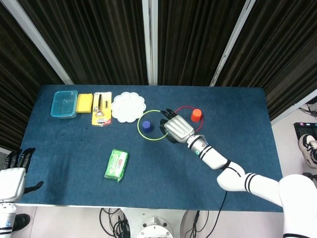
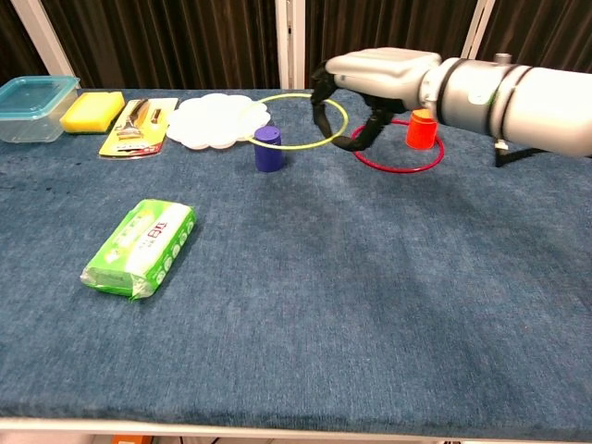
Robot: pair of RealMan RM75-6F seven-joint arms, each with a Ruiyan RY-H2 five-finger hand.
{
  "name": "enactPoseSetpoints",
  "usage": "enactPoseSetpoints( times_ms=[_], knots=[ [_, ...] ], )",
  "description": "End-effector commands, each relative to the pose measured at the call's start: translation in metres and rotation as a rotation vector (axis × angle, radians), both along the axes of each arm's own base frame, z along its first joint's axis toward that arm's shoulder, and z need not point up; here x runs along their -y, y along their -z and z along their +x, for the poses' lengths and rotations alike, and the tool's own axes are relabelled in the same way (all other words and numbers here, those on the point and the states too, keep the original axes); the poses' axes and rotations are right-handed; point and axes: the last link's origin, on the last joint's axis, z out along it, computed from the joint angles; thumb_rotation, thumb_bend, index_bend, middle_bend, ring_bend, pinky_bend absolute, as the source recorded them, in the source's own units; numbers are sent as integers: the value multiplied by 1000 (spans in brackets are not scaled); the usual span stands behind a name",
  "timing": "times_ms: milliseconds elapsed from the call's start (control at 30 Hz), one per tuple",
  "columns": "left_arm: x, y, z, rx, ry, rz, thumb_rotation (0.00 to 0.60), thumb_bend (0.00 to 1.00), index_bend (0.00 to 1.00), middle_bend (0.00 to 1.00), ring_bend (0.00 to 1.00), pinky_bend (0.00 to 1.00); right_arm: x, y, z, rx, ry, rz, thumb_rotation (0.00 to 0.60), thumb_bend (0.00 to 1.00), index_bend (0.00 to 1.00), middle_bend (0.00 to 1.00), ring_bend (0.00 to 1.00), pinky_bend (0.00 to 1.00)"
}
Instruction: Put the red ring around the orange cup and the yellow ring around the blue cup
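Note:
My right hand (image 1: 177, 130) (image 2: 375, 74) holds the yellow ring (image 1: 140, 132) (image 2: 296, 144) by its right side, lifted above the table. The ring hangs over the blue cup (image 1: 146, 126) (image 2: 268, 148), which stands upright on the cloth. In the head view the cup shows inside the ring's outline. The red ring (image 1: 184, 110) (image 2: 398, 164) lies flat around the orange cup (image 1: 196, 115) (image 2: 422, 129), just right of the hand. My left hand (image 1: 14, 171) hangs open at the table's near left corner, away from everything.
A white scalloped plate (image 1: 128, 106) (image 2: 217, 119) sits just behind the blue cup. A tool card (image 1: 101, 109), a yellow sponge (image 1: 84, 102) and a clear blue box (image 1: 64, 103) line the back left. A green packet (image 1: 116, 165) (image 2: 141, 247) lies near the front left.

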Motion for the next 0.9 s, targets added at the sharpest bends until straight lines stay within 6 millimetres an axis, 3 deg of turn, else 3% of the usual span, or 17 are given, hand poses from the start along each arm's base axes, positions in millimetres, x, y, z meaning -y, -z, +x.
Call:
enactPoseSetpoints(
  times_ms=[33,100,233,333,467,567,667,767,900],
  knots=[
    [0,-1,0,-1,-3,2,600,94,56,60,0,0,5,13,8,-13,11,10,600,363,683,300,0,0],
    [0,0,-1,1,-7,3,600,94,56,60,0,0,6,19,8,-20,17,13,600,293,601,281,0,0],
    [0,0,-1,4,-9,0,600,93,56,60,0,0,3,27,8,-14,31,17,600,69,305,224,0,0],
    [-1,1,-2,4,-10,-1,600,93,56,60,0,0,0,28,6,-6,35,14,600,26,153,196,0,0],
    [-3,1,-2,5,-4,-2,600,94,56,60,0,0,-4,21,2,20,42,4,600,26,103,191,0,0],
    [-4,0,-2,8,6,-1,600,94,56,61,0,0,-11,3,-7,60,37,-33,600,26,102,191,0,0],
    [-6,-1,-2,10,12,6,600,94,56,61,0,0,-24,-27,-31,98,57,-87,600,26,104,204,0,0],
    [-8,-3,-3,12,17,12,600,94,56,60,0,0,-48,-66,-65,112,94,-166,600,50,111,216,0,0],
    [-11,-3,0,15,35,16,600,93,56,61,0,0,-97,-121,-119,123,188,-290,600,78,113,225,0,0]
  ],
)
